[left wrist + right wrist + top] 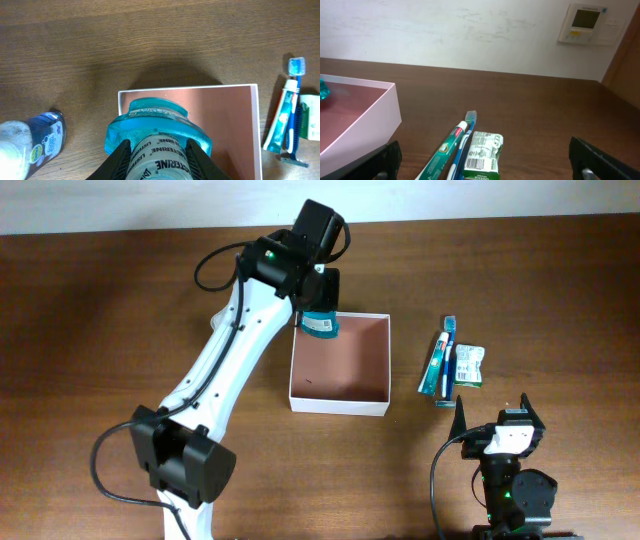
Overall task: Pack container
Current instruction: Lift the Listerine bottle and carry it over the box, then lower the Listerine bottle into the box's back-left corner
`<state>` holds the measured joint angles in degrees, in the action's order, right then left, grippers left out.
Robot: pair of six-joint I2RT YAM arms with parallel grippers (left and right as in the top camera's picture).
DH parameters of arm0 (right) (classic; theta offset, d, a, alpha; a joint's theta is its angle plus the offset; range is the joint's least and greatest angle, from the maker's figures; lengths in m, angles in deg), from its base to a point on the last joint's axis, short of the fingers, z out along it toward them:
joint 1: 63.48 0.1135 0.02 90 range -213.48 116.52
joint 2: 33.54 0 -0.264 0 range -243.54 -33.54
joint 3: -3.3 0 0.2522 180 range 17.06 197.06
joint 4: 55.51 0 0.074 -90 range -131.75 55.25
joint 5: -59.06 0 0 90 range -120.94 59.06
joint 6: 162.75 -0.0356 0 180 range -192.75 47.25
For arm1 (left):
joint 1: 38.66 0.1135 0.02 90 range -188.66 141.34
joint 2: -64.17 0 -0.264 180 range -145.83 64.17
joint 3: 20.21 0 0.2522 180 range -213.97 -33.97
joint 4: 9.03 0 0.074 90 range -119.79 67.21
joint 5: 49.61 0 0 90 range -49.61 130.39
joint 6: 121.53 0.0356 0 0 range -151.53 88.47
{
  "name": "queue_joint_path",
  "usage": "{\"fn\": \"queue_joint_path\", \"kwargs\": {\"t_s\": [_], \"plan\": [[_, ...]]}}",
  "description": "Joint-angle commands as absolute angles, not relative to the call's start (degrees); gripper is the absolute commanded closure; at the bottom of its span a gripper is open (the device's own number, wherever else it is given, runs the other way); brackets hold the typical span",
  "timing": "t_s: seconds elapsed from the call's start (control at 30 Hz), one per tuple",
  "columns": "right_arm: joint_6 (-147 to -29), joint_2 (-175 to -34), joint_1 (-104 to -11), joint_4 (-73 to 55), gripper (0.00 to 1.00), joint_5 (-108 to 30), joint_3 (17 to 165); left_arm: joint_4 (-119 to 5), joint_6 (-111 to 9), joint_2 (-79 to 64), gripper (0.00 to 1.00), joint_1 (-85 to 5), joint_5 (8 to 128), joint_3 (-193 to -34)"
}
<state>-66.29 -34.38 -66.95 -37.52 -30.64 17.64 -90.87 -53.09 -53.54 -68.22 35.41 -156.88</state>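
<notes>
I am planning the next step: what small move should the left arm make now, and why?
Probably lower the left pincer a little: it grips the mouthwash bottle, which seems to hang above a corner of the container, whose floor is bare.

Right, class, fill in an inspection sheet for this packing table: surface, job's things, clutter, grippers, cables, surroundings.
Surface: brown wooden table.
Job's things: open box, white walls, reddish-brown inside; blue mouthwash bottle held over its far left corner.
Clutter: toothpaste, toothbrush and green packet lie together right of the box; small blue bottle left of it.
Grippers: left gripper shut on the mouthwash bottle; right gripper open, empty, apart from everything.
Cables: black cables loop along the left arm, more by the right arm's gripper.
Surroundings: pale wall with a control panel.
</notes>
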Motion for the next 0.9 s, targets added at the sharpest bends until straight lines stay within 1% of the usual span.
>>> {"fn": "queue_joint_path", "kwargs": {"t_s": [0.0, 0.23, 0.5, 0.7, 0.87], "plan": [[-66.1, -33.9, -67.3, -37.2, 0.01, -30.9, 17.4, -90.0, -55.6, -53.3, 0.79, -68.4, 33.6, -159.2], [-66.1, -33.9, -67.3, -37.2, 0.02, -30.9, 17.4, -89.9, -56.4, -53.4, 0.83, -69.0, 31.2, -159.2], [-66.1, -33.9, -67.3, -37.2, 0.02, -30.9, 17.4, -89.3, -56.4, -55.5, 0.84, -70.9, 28.5, -159.2], [-66.1, -33.9, -67.3, -37.2, 0.02, -30.9, 17.4, -89.1, -57.9, -58.0, 0.83, -71.0, 28.2, -159.2], [-66.1, -33.9, -67.3, -37.2, 0.02, -30.9, 17.4, -88.5, -59.2, -58.7, 0.83, -71.0, 25.3, -159.2]]}}
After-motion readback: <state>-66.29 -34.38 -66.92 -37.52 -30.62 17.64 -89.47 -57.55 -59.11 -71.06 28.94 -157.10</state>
